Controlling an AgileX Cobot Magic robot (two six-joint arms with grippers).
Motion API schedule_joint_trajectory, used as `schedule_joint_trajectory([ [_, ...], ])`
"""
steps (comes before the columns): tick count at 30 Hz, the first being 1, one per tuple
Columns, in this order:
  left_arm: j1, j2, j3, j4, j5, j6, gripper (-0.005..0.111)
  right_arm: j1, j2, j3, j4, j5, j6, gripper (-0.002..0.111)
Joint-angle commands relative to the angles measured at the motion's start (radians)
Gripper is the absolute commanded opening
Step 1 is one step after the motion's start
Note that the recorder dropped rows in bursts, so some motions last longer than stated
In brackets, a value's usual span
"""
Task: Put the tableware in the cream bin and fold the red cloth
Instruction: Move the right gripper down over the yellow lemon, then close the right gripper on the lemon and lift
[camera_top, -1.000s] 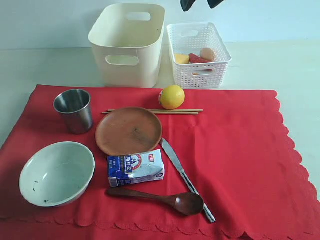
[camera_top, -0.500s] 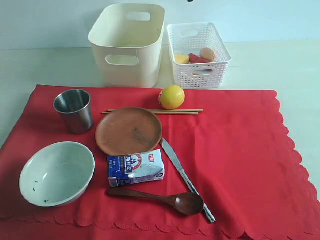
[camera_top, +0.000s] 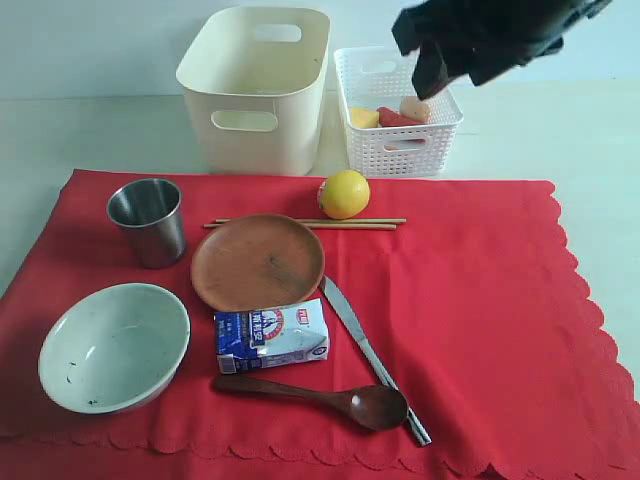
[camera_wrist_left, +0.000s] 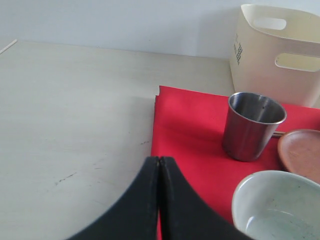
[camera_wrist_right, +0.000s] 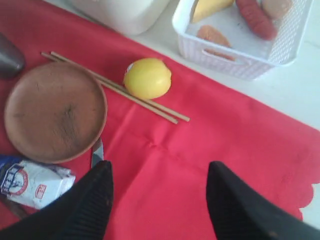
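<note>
R gripper: in the ext. view it is a dark, blurred mass at upper right of frame, coming in from the top-right edge. Its lower tip points down-left, overlapping the rear of the white basket close to the egg. The blur hides the jaws there. The R wrist view settles it: R gripper fingers are spread wide w/ nothing between them, above bare red cloth. Lemon, chopsticks and plate show beyond the tips.

L gripper: out of the ext. view. In the L wrist view the two black fingers are pressed tight together, gripping nothing, held over the table at the cloth's side edge, w/ the steel cup and bowl near.

Tableware, all on the red cloth, none in the cream bin:
- cup at left-centre, upright
- bowl at lower left
- plate at centre, its rim over the chopsticks' near side
- chopsticks lie side by side just behind the plate, touching the lemon's base
- knife runs diagonally from the plate's right rim to lower centre
- spoon along the bottom, its bowl end against the knife handle
- milk carton lies on its side btwn plate and spoon

Cream bin stands at top centre, off the cloth's far edge, just beside the basket. The basket holds egg, sausage and cheese. Cloth lies spread flat, unfolded.
</note>
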Motion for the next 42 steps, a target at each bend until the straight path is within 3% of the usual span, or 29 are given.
schedule_joint_trajectory([
  [1,0.004,-0.006,0.003,-0.005,-0.009,0.0,0.0,0.001,-0.029,0.126,0.098,-0.081,-0.136,0.054],
  [6,0.004,-0.006,0.003,-0.005,-0.009,0.0,0.0,0.001,0.021,0.211,0.343,-0.168,-0.416,0.054],
  [13,0.004,-0.006,0.003,-0.005,-0.009,0.0,0.0,0.001,0.166,0.213,0.385,-0.314,-0.539,0.054],
  [17,0.004,-0.006,0.003,-0.005,-0.009,0.0,0.0,0.001,0.264,0.213,0.385,-0.447,-0.544,0.059],
  [21,0.004,-0.006,0.003,-0.005,-0.009,0.0,0.0,0.001,0.335,0.207,0.383,-0.563,-0.544,0.076],
  [38,0.004,-0.006,0.003,-0.005,-0.009,0.0,0.0,0.001,0.567,-0.029,0.454,-0.532,-0.532,0.078],
  [42,0.004,-0.006,0.003,-0.005,-0.009,0.0,0.0,0.001,0.603,-0.063,0.466,-0.531,-0.532,0.084],
])
